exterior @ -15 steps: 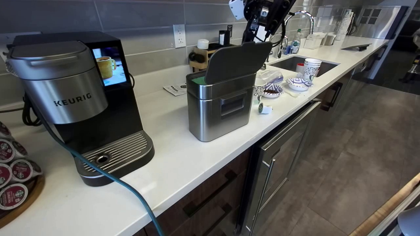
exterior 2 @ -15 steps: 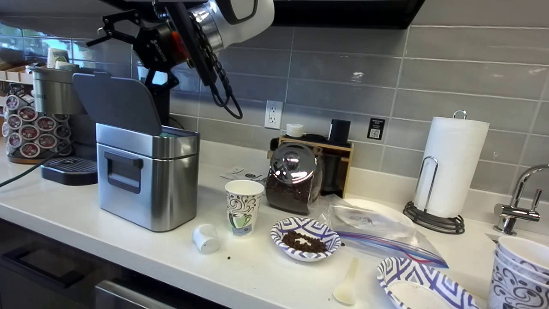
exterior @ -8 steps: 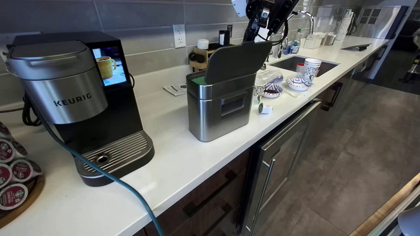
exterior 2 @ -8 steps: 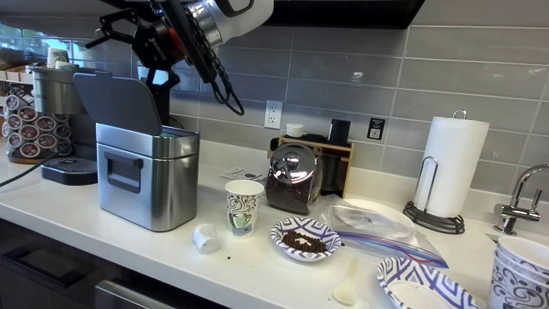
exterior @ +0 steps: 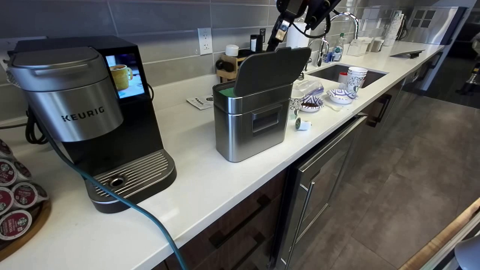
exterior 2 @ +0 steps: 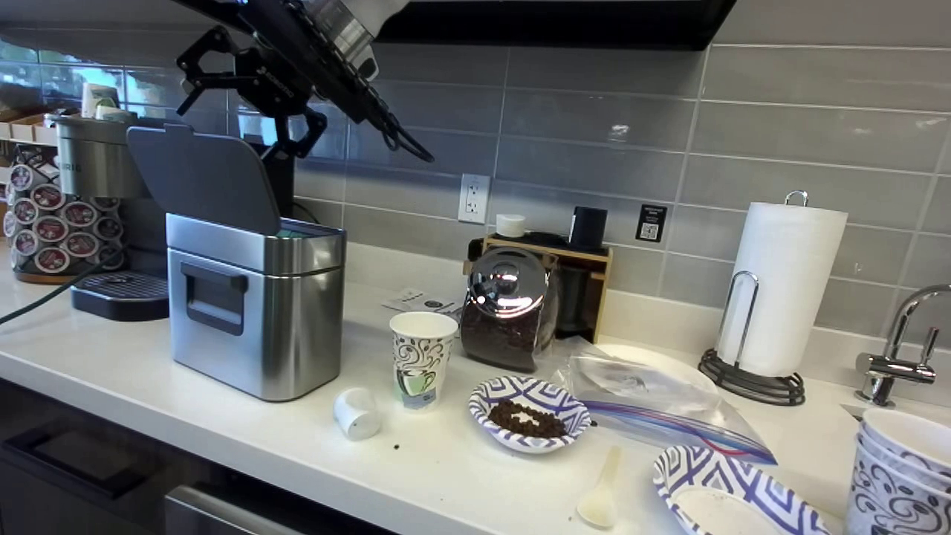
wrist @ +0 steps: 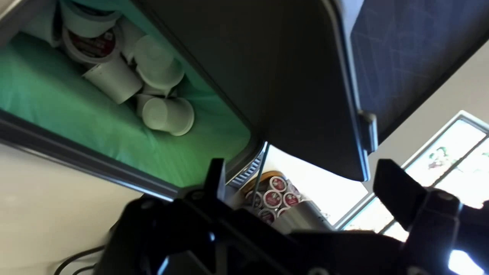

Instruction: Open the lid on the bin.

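Note:
The steel bin (exterior: 240, 135) stands on the counter in both exterior views (exterior 2: 304, 319). Its dark grey lid (exterior: 275, 71) is raised and leans back past upright; it also shows in an exterior view (exterior 2: 204, 178). In the wrist view the lid's inner face (wrist: 275, 68) is swung up beside the open bin rim (wrist: 76, 160). A green liner (wrist: 95, 110) with several white pods (wrist: 168, 116) shows inside. My gripper (exterior 2: 224, 134) is open and empty, just above and behind the lid. In the wrist view the gripper (wrist: 303, 173) has its fingers wide apart, holding nothing.
The Keurig coffee maker (exterior: 93, 112) stands beside the bin. On its other side are a paper cup (exterior 2: 423, 360), a white pod (exterior 2: 357, 413), a bowl of grounds (exterior 2: 527, 416) and a coffee jar (exterior 2: 509, 312). A dark cabinet (exterior 2: 579, 26) hangs above.
The gripper stays nearly still at first, then tilts with the wrist and shifts slightly, its fingers pointing more downward now. It stays open. The lid stays raised and the bin has not moved.

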{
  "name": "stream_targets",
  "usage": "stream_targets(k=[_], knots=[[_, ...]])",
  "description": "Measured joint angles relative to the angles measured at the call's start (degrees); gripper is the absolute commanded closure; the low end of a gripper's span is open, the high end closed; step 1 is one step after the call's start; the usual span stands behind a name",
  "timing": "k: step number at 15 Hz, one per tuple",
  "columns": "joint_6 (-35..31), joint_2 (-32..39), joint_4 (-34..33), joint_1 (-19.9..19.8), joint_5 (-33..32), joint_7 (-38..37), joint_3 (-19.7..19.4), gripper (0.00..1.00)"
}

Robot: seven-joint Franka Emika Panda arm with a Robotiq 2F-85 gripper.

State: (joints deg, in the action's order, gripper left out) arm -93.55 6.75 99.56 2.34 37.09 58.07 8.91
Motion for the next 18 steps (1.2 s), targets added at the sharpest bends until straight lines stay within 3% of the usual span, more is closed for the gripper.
stream_targets(k=[4, 8, 18], knots=[[-11.6, -6.7, 6.9, 1.4, -0.2, -2.9, 0.0, 0.0], [-17.8, -12.3, 10.5, 2.9, -3.6, -14.0, 0.1, 0.0], [-16.4, -20.1, 11.2, 4.4, -17.3, -49.8, 0.1, 0.0]])
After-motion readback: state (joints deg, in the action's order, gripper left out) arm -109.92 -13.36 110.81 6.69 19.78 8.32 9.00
